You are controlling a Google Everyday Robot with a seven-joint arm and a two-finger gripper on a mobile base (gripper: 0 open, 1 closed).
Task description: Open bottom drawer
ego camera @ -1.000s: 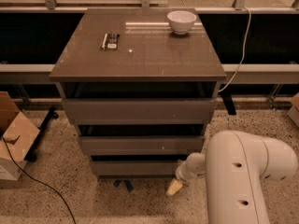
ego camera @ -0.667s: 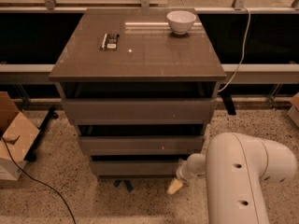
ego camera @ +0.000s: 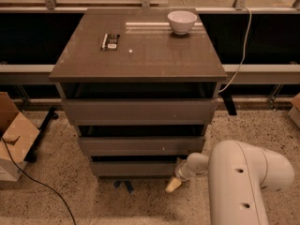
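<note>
Nearest, at 5 o'clock in the view: white arm, bulky, filling the lower right corner.

Gripper: low to the floor, just beside the right end of the bottom drawer, about its 4 o'clock. One tan tip shows. It is open; whether it touches the front cannot be told.

Bottom drawer: lowest of three in the desk, narrowest-looking front, a dark gap above it.
- Handling, as judged: stiff board, not fragile. It likely slides straight out on runners with light to moderate resistance.
- The flat, smooth face has no handle, so a pinch on it would slip. The best hold is probably the top lip inside the gap, or the right end edge, pulling toward 6 o'clock.

Far, on the desk top: bowl at 1 o'clock.

Against the earlier frame: arm and gripper have shifted slightly; the drawer sits unchanged.
</note>
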